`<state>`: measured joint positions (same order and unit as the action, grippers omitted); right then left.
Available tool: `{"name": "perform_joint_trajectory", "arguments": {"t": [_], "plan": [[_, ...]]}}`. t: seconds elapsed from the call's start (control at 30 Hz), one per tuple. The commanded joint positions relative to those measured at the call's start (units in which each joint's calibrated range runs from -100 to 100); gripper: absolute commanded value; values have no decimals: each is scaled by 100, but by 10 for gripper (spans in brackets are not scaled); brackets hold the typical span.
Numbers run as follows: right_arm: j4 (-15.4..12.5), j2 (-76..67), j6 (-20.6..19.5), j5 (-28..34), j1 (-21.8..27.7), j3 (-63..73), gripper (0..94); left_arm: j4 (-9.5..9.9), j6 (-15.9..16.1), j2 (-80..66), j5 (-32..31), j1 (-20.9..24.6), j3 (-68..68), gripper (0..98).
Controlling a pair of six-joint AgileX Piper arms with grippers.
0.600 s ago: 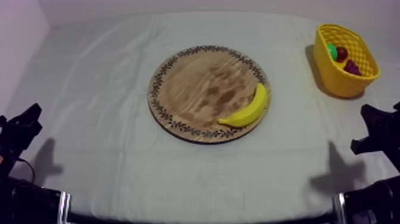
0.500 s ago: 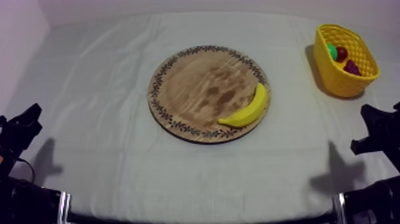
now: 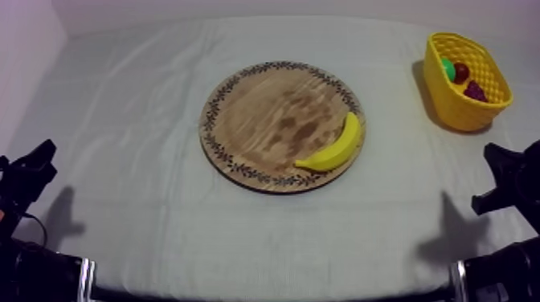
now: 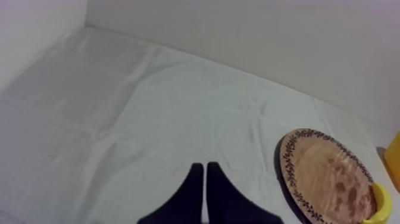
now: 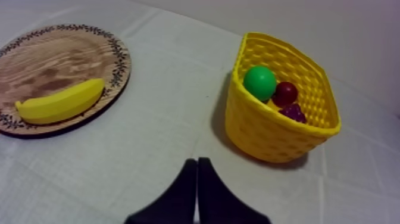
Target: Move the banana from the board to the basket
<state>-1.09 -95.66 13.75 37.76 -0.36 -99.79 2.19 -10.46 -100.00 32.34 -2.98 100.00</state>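
A yellow banana [image 3: 334, 145] lies on the right part of the round wooden board [image 3: 265, 112] with a patterned rim, mid-table. The yellow basket [image 3: 450, 104] stands at the far right. My left gripper [image 3: 30, 165] hovers at the left edge, well away from the board; its fingers [image 4: 196, 182] lie together as a narrow wedge over bare cloth. My right gripper [image 3: 502, 173] hovers at the right, short of the basket; its fingers [image 5: 191, 173] are shut on nothing, with the banana [image 5: 59, 102] and the basket [image 5: 268, 128] ahead of them.
Inside the basket lie a green ball [image 5: 259, 82], a small red fruit [image 5: 285, 93] and purple grapes [image 5: 293, 111]. Wrinkled grey-white cloth [image 3: 137, 104] covers the table. A pale wall [image 4: 268, 36] rises behind the far edge.
My right gripper has shifted very slightly to the left. Everything else is as before.
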Motion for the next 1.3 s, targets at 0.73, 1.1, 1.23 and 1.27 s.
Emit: {"name": "perform_joint_trajectory", "arguments": {"t": [0.73, 1.1, 1.23, 1.27], "plan": [[446, 2816, -301, 827, -127, 3026, 2, -2, -2, 0, 0, -2, 0, 1], [-65, 5128, 271, 1910, -367, 5790, 2, -2, -2, 0, 0, -2, 0, 1], [59, 5960, 391, 2517, -690, 6659, 2, -2, -2, 0, 0, -2, 0, 1], [98, 6158, 426, 2666, -775, 6849, 2, -2, -2, 0, 0, -2, 0, 1]]}}
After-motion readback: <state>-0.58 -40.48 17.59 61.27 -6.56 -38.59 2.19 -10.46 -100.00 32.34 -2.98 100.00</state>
